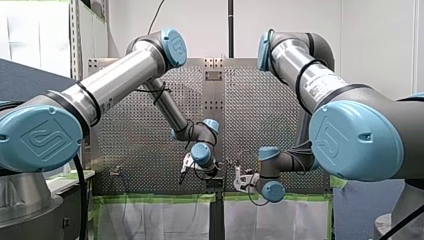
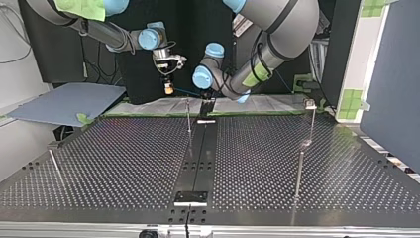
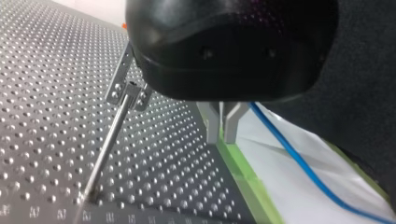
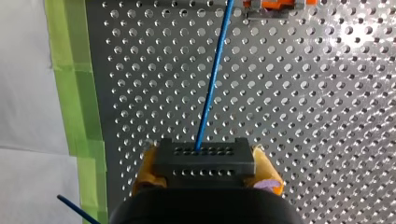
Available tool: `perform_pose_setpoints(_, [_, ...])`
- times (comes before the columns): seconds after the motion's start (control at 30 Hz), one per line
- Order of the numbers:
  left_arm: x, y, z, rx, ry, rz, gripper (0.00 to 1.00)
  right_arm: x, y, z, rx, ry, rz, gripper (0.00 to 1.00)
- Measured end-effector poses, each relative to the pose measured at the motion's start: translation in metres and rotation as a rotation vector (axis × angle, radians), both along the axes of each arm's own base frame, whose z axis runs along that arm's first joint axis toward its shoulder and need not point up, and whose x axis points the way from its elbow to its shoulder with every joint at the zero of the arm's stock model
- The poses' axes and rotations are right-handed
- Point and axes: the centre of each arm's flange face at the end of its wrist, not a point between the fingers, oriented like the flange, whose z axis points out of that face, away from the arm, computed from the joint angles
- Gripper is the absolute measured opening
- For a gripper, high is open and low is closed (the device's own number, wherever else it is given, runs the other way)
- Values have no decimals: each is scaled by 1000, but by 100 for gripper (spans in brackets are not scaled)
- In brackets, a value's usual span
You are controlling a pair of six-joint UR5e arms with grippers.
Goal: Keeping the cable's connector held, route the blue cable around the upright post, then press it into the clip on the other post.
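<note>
My right gripper [image 4: 205,156] is shut on a black connector [image 4: 205,163] between its yellow pads. The blue cable [image 4: 212,84] leaves the connector and runs straight ahead over the perforated table. In the top view my right gripper [image 2: 169,89] hangs at the far edge, and the cable [image 2: 188,92] leads across to my left gripper [image 2: 207,105]. The metal fingers of my left gripper [image 3: 223,135] are nearly closed just above the table's taped edge. The cable [image 3: 299,158] passes close beside them; whether they pinch it is hidden. A thin upright post [image 3: 109,144] stands beside this gripper.
More thin posts rise from the table: one near the centre [image 2: 188,119], one with a clip on top [image 2: 311,106] at the top view's right, and a leaning one [image 2: 55,166] at its left. A black rail [image 2: 200,158] runs down the middle. Green tape [image 4: 77,107] edges the board.
</note>
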Motion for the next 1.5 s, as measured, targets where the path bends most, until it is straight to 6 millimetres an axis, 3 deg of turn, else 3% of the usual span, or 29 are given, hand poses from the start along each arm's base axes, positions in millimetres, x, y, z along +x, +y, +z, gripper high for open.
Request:
perform_pose_setpoints(0.7, [11, -16, 3, -145, -59, -66, 0, 6, -24, 10, -22, -8, 0, 0])
perform_pose_setpoints(1.33, [18, -10, 2, -168, -56, -61, 0, -6, -55, 17, -29, -20, -44, 0])
perform_pose_setpoints(1.5, [19, -8, -7, -185, -32, -68, 0, -7, -60, 19, -25, -14, -49, 0])
